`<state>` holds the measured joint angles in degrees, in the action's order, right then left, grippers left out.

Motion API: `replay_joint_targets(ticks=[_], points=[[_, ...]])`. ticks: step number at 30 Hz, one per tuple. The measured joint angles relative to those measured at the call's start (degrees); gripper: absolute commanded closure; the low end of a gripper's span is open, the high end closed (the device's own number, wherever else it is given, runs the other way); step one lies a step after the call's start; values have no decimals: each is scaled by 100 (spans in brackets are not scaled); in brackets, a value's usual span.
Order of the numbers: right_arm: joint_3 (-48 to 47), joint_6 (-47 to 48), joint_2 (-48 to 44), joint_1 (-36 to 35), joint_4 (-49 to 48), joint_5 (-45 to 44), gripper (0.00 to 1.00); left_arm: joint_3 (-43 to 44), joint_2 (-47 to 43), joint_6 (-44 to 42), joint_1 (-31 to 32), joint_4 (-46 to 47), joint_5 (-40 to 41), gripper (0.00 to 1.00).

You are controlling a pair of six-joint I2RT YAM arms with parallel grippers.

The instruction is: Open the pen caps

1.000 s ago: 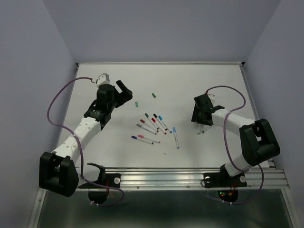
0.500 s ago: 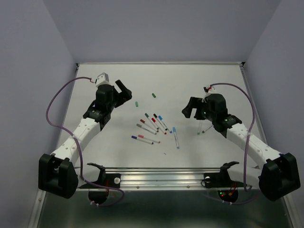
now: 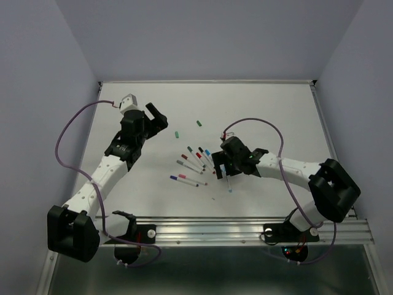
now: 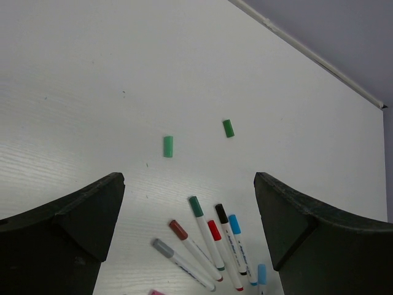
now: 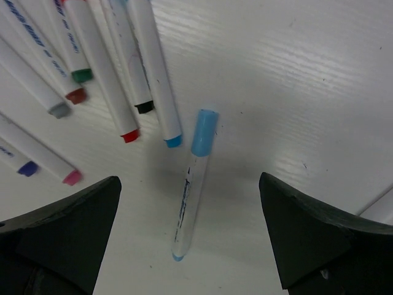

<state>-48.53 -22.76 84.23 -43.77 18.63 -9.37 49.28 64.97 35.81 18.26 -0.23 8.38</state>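
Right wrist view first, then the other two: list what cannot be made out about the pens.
Right wrist: the pen cluster runs off the top and left edges, far ends unseen; the print on the light blue pen is too blurred to read.
Left wrist: the bottom edge cuts off the pink pen and the light blue pen.
Top external: the right gripper covers part of that pen; a dark speck is too small to identify.

Tabletop (image 5: 319,67): white and matt, with a fine wood-like grain.
Pen caps (image 5: 204,131): smooth coloured plastic with a faint sheen.
Pen barrels (image 5: 104,80): glossy white plastic, printed.
Fingers (image 5: 307,236): black plastic, matt, slightly grainy.
Rail (image 3: 245,228), at 6 o'clock: bare brushed metal.
Arm shells (image 3: 103,172): smooth white plastic.
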Motion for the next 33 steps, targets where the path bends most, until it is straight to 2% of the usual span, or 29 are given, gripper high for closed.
replay_joint_targets(ticks=[4,6,10,12,16,19,24,25,33], points=[[-83,-15,476,-214,332,-409,2,0,0,-2,0,-35,50,1],[-83,-31,549,-291,433,-511,8,0,0,-2,-2,-50,74,1],[-157,-155,706,-459,509,-647,36,0,0,0,-2,-52,92,1],[-247,-212,796,-518,514,-669,40,0,4,-2,-2,-55,96,1],[-284,-352,850,-581,501,-664,54,0,13,-2,-9,-72,114,1],[-284,-433,850,-581,498,-699,73,0,13,-2,-35,-85,114,1],[-284,-514,870,-581,487,-774,91,0,13,-9,-37,-87,70,1],[-289,-533,870,-581,487,-785,99,0,13,-17,-37,-87,39,1],[-310,-608,844,-586,551,-909,99,0,13,-122,-39,-20,-686,1]])
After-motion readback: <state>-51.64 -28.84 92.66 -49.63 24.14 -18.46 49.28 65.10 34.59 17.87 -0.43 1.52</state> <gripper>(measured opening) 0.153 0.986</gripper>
